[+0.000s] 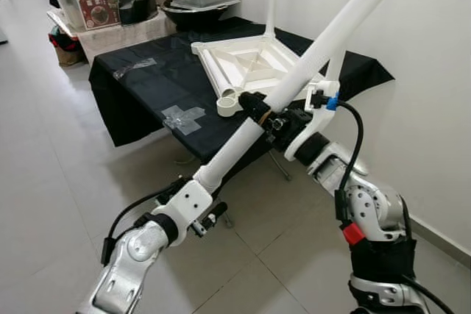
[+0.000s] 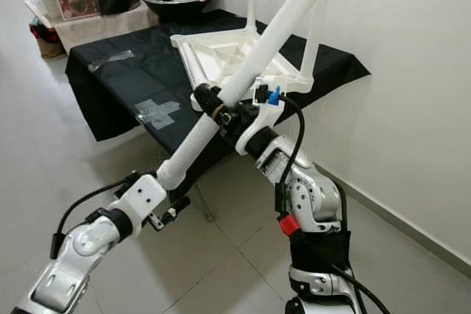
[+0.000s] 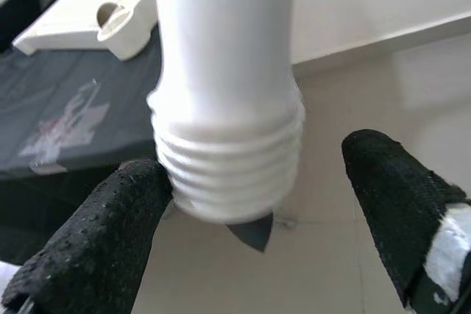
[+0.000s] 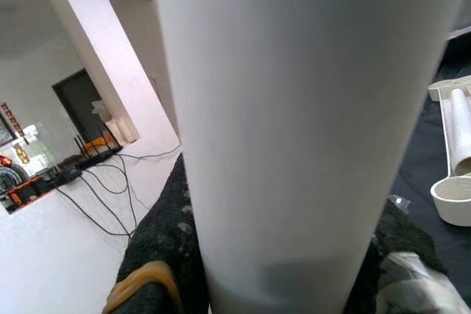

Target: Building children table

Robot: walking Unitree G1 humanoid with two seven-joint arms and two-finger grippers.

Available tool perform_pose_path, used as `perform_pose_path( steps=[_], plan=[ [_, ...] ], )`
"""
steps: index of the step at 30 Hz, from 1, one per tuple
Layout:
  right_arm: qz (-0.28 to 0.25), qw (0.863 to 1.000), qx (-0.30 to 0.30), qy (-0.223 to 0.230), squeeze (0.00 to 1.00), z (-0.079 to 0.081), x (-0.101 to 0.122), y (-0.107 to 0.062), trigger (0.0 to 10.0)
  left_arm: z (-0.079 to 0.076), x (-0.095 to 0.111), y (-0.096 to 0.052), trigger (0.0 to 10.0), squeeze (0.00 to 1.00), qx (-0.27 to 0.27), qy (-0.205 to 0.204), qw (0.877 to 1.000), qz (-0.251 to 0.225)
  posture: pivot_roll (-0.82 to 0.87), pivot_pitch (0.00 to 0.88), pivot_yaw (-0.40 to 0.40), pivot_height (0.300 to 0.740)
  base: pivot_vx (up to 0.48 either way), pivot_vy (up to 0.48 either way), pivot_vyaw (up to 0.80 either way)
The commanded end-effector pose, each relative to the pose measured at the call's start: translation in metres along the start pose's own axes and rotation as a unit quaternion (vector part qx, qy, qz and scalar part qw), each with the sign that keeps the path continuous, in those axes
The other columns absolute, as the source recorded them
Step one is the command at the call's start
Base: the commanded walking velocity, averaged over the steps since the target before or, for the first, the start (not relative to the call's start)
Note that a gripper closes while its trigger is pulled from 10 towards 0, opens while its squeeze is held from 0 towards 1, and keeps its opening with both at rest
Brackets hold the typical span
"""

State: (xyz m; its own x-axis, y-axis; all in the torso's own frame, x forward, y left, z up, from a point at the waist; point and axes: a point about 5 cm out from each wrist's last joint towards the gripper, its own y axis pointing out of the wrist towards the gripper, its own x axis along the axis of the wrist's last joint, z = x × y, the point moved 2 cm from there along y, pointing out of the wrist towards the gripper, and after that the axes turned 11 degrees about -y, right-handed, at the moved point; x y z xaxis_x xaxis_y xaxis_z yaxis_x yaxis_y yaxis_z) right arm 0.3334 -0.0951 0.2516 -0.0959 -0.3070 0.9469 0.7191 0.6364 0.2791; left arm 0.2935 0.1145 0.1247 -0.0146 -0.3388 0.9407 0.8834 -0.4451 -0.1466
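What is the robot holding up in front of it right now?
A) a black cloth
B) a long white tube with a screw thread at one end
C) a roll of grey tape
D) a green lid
B: the right gripper is clamped around the middle of a long white table leg, and its threaded lower end sits between the open fingers of the left gripper.
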Motion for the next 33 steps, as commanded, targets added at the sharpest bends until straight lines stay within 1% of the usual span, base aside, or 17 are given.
perform_pose_path(
  steps=[1,4,7,8,21,26,33],
  plan=[
    [-0.003,1.0,0.027,0.008,0.0,0.01,0.001,0.002,10.0,0.0,-0.001,0.003,10.0,0.0,-0.003,0.002,1.0,-0.001,0.09,0.052,-0.003,0.74,0.0,0.0,0.0],
    [0.001,0.999,0.033,0.01,0.0,0.012,-0.001,0.001,10.0,0.002,0.003,0.008,10.0,0.0,0.003,0.005,1.0,-0.008,0.09,0.051,-0.006,0.74,0.0,0.0,0.0],
    [0.002,0.999,0.035,0.012,0.0,0.013,-0.002,0.001,10.0,0.003,0.004,0.009,10.0,0.0,0.005,0.007,1.0,-0.01,0.09,0.051,-0.002,0.74,0.0,0.0,0.0],
    [0.005,0.999,0.038,0.012,0.0,0.016,-0.002,0.0,10.0,0.003,0.003,0.012,10.0,0.0,0.006,0.01,1.0,-0.011,0.09,0.051,-0.001,0.74,0.0,0.0,0.0],
    [0.006,0.999,0.04,0.012,0.0,0.017,-0.002,0.0,10.0,0.002,0.003,0.013,10.0,0.0,0.006,0.01,1.0,-0.01,0.09,0.051,-0.002,0.74,0.0,0.0,0.0],
    [0.005,0.998,0.062,0.023,0.0,0.024,0.002,-0.001,10.0,-0.003,-0.005,0.016,10.0,0.0,-0.002,0.007,1.0,0.002,0.09,0.052,0.0,0.74,0.0,0.0,0.0],
    [0.003,0.998,0.064,0.024,0.0,0.025,0.004,-0.001,10.0,-0.004,-0.009,0.016,10.0,0.0,-0.007,0.007,1.0,0.009,0.09,0.052,0.001,0.74,0.0,0.0,0.0]
  ],
)
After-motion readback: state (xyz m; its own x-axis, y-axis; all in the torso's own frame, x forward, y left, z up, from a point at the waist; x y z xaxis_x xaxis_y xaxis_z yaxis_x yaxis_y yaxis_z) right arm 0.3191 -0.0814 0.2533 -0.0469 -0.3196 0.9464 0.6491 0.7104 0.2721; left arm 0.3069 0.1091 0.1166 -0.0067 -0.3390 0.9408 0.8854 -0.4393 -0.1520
